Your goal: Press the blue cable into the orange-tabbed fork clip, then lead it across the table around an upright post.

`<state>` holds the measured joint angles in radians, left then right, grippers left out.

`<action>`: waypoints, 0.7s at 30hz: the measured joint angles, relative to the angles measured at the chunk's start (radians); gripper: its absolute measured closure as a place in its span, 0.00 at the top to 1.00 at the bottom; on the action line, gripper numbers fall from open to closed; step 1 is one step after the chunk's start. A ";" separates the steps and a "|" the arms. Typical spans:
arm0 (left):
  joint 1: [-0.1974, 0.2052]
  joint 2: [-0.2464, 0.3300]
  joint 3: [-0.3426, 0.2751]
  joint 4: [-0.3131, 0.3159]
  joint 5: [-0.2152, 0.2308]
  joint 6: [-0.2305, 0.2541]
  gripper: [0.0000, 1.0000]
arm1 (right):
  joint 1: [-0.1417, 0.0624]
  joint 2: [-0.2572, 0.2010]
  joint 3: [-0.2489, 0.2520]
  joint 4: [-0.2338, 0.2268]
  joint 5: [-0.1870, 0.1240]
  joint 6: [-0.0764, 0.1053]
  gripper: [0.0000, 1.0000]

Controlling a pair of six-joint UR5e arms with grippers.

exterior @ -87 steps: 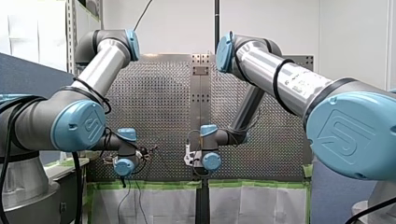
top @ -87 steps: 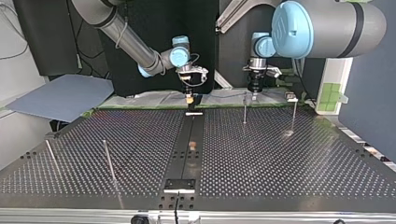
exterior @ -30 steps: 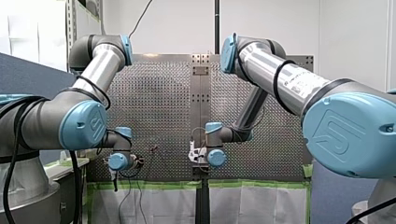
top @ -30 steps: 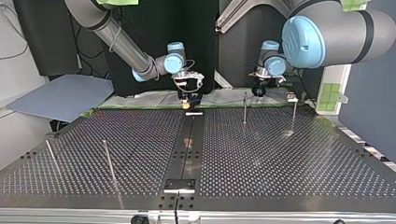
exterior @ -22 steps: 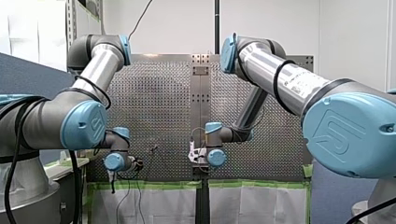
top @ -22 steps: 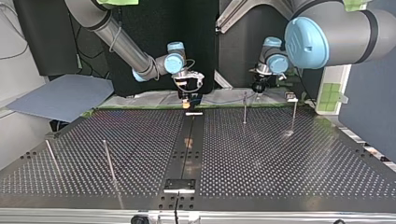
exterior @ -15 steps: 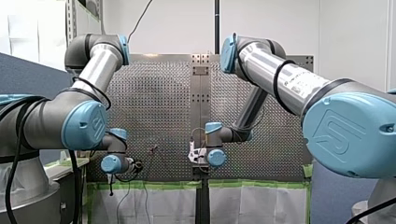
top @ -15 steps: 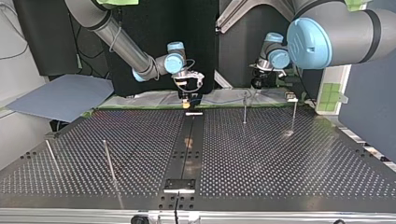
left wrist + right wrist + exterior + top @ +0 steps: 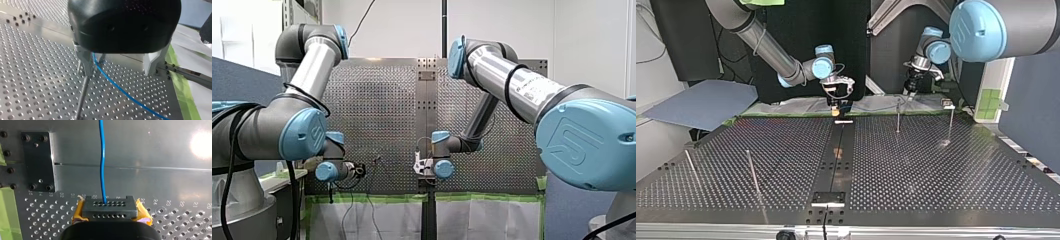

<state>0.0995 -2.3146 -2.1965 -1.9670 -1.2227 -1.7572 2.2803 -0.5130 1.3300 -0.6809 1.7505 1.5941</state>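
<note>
One hand, your right hand, was clamped shut on the thin blue cable; your left hand gaped wide, the cable passing close by one metal finger, near a slim upright metal post.

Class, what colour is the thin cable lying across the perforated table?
The cable is blue; the right wrist view shows it best.

Thin blue cable stretches nearly straight above the bench, passing just beside a slim upright metal post.
</note>
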 joint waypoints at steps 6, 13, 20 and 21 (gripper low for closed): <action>-0.004 0.051 -0.043 0.000 0.005 0.003 1.00 | 0.000 0.000 0.000 0.001 0.000 0.001 0.00; -0.006 0.102 -0.050 0.030 0.026 -0.010 1.00 | 0.000 0.001 0.000 0.001 0.000 0.003 0.00; -0.014 0.108 -0.051 0.062 0.012 -0.040 1.00 | 0.001 0.001 0.000 0.001 0.000 0.004 0.00; -0.015 0.109 -0.051 0.062 0.009 -0.036 1.00 | 0.001 0.001 0.000 0.001 -0.001 0.004 0.00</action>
<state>0.0840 -2.2060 -2.2473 -1.9051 -1.2137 -1.7932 2.2811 -0.5121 1.3301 -0.6799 1.7498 1.5985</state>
